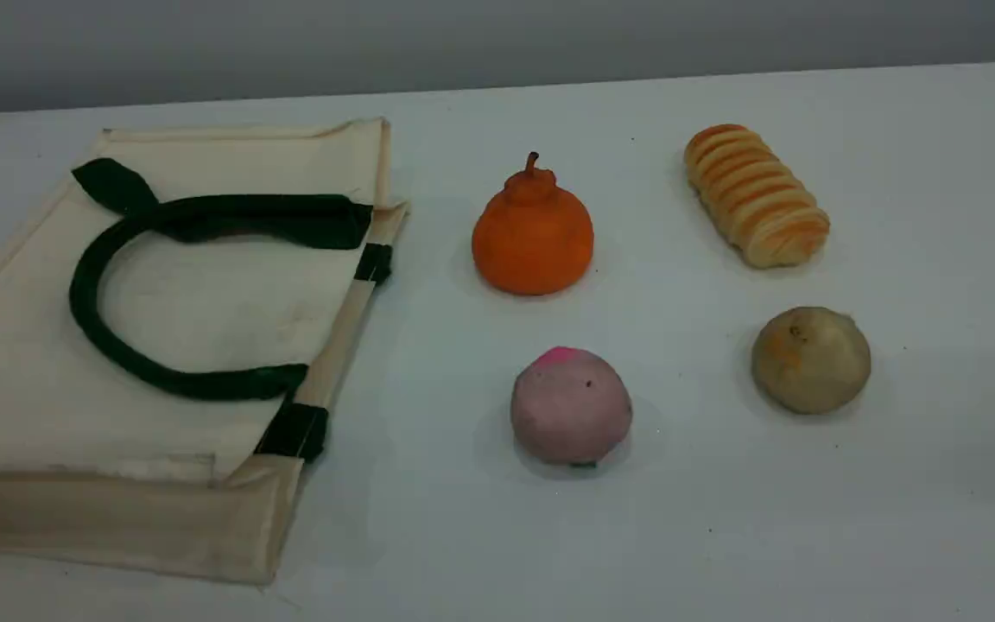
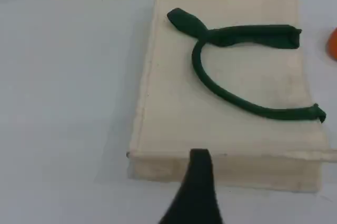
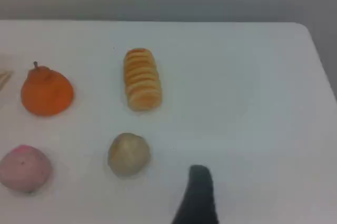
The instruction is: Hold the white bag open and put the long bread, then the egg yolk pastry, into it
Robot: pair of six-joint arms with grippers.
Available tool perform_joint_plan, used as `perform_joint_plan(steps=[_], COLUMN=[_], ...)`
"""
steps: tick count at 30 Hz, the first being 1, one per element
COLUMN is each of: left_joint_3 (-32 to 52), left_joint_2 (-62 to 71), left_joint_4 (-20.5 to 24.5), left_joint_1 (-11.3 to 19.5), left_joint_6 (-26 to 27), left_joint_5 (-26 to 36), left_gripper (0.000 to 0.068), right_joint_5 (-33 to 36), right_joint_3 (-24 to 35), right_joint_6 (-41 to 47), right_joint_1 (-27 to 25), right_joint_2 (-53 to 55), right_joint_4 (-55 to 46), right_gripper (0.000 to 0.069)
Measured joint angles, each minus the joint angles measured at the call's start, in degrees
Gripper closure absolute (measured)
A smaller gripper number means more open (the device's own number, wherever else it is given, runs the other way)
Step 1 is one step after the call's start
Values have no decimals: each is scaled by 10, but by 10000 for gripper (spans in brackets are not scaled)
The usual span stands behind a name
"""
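Fingers of our left gripper (image 2: pixel 199 182) and right gripper (image 3: pixel 199 190) stand apart, holding nothing. Left looks onto the white bag (image 2: pixel 174 103), lying flat (mouth unopened) for us to open; right faces the egg yolk pastry (image 3: pixel 129 154), the long bread (image 3: pixel 142 79) beyond it.

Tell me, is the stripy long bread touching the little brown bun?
Apart. The scene view shows a strip of bare table between the long bread and the egg yolk pastry; the right wrist view shows the same gap.
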Motion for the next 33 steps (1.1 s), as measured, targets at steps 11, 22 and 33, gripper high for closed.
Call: perform_joint_plan(steps=[11,22,33], left_joint_3=[-5,-44,-166], left_joint_2=[72,246,493], left_joint_4=[3,2,3], left_joint_1=[-25,-34,-34], left_joint_6=[-20,-48,-47], left_joint_5=[-10,-105,-116], left_gripper=[90,90,90], right_joint_5=[-6,-82,-93], right_joint_3=[-1,-53,-112], right_joint_6=[31,28,-6], right_joint_1=[15,15,15], right_joint_2=[9,168,331], right_joint_4=[13,55,119], right_gripper=[134,134,134])
